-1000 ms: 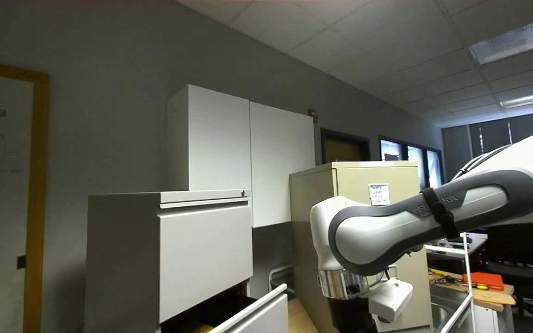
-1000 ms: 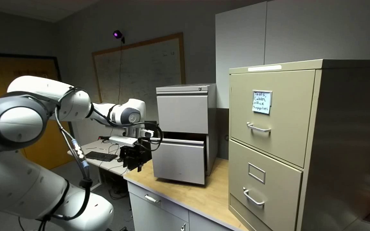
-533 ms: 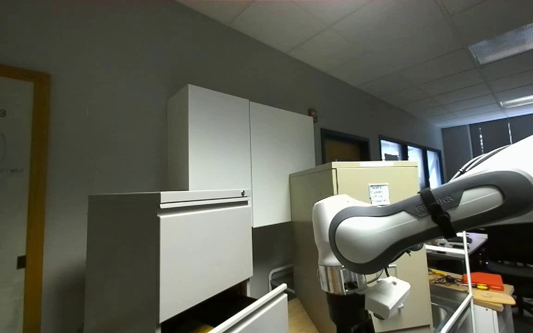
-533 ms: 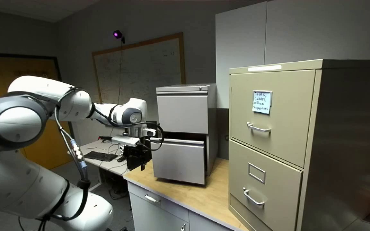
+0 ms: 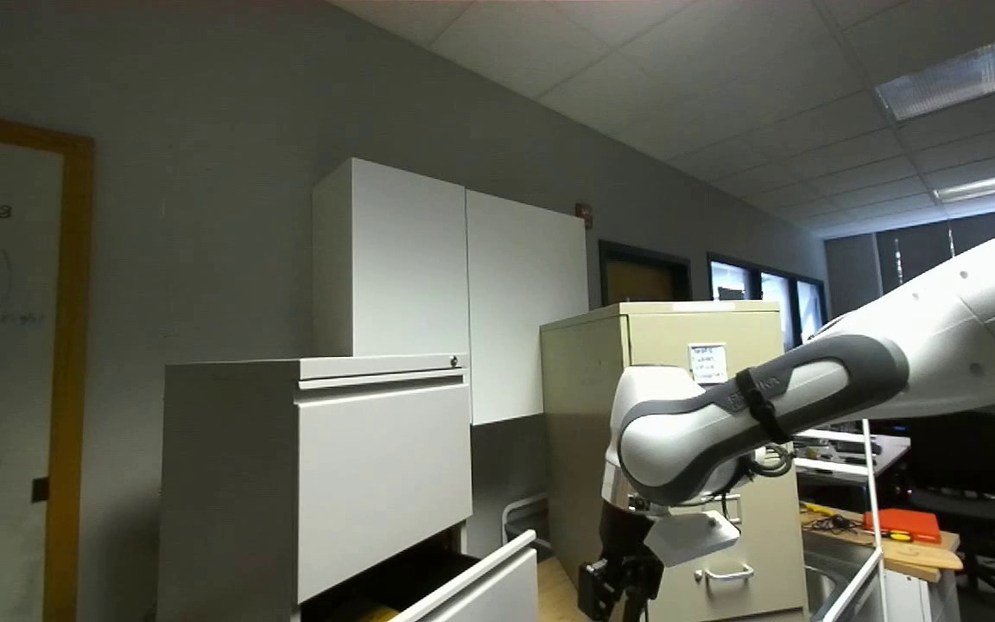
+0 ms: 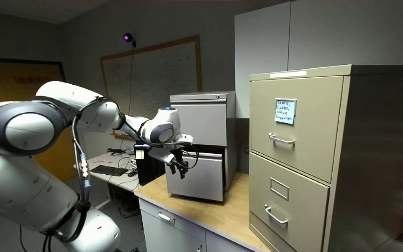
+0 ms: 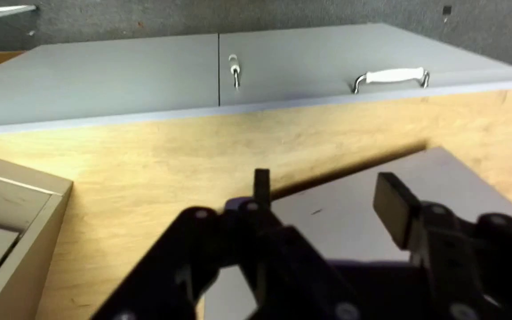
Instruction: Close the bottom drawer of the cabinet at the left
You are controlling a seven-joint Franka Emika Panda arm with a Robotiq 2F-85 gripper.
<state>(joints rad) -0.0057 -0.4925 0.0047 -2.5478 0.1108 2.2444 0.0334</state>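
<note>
The light-grey cabinet (image 6: 231,140) stands on the wooden counter and also shows in an exterior view (image 5: 230,484). Its bottom drawer (image 6: 198,180) is pulled partly out, with a dark gap above it; it also shows in an exterior view (image 5: 497,587) with its inside partly visible. The upper drawer front (image 6: 198,125) is shut. My gripper (image 6: 178,174) is in front of the bottom drawer's face, pointing down and tilted. In the wrist view my gripper (image 7: 325,191) has its fingers apart with nothing between them, over the drawer's face. I cannot tell whether it touches the drawer.
A taller beige filing cabinet (image 6: 292,112) stands beside the grey one on the counter (image 6: 201,213). White cupboards (image 5: 407,268) hang on the wall behind. A desk with a keyboard (image 6: 109,170) is behind the arm. Lower cupboard doors (image 7: 127,80) lie below the counter edge.
My arm has moved toward the grey cabinet, and the gripper has turned and tilted. It is now in front of the bottom drawer's face. The drawer has not moved.
</note>
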